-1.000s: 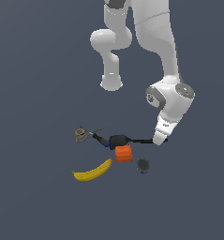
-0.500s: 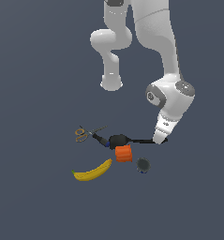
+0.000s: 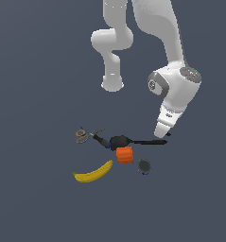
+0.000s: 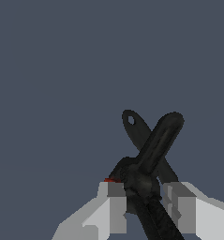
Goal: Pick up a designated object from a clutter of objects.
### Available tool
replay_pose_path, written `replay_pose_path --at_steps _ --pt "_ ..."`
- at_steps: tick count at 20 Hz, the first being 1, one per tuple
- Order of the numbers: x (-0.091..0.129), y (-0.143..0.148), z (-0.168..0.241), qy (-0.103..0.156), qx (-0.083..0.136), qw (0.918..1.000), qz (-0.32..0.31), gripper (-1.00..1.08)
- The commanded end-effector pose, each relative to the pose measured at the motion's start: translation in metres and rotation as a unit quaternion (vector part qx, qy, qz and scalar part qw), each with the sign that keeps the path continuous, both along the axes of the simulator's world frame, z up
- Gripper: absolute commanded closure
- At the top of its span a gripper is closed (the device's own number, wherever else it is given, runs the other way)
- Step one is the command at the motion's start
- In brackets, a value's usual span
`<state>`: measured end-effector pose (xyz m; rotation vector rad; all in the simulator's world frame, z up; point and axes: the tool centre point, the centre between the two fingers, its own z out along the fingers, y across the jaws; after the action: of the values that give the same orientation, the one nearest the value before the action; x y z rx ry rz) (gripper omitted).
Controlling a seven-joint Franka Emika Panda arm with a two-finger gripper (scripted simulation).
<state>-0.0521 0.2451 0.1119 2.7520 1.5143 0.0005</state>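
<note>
Gripper (image 4: pixel 142 199): low at the floor (image 3: pixel 34 94), at the handle end of the utensil (image 3: pixel 133 141), on the exterior view's right of the clutter. Fingers (image 4: pixel 114 199) spread, one each side of dark stuff; wrist view didn't settle whether they pressed on anything.

Black piece (image 4: pixel 119 174): short, dark, red at one end, lay just by one fingertip in wrist view, partly between the fingers, touching or overlapping the utensil handle. Red tip sat right at the finger's edge. Dark end showed in exterior view, just right of the gripper tip.

Utensil: long, black, thin handle w/ hole at the tip; bowl end toward the scissors (image 3: pixel 86 134), handle end under the gripper. In wrist view the handle crossed w/ another dark rod in an X; the other rod lay on top.

Block (image 3: pixel 125 154): orange, ribbed, just beside the utensil bowl.

Cup (image 3: pixel 144 166): small, dark, round, near the block, apart from it.

Banana (image 3: pixel 93 173): yellow, near the block on the side away from the cup.

Scissors: orange handles, farthest from the gripper.
</note>
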Motion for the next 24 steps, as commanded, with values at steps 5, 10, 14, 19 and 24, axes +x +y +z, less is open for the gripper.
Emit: replay_pose_path --at_steps 5,10,14,19,24 --pt "-0.007 -0.012 0.059 0.0 0.0 1.0 0.0 1.08" --pt "-0.014 -0.022 0.113 0.0 0.001 1.0 0.0 1.08" --pt "-0.019 -0.03 0.157 0.001 0.002 1.0 0.001 1.08" --pt "-0.024 -0.041 0.209 0.001 0.002 1.0 0.001 1.08" --pt "-0.027 -0.05 0.254 0.001 0.002 1.0 0.0 1.08"
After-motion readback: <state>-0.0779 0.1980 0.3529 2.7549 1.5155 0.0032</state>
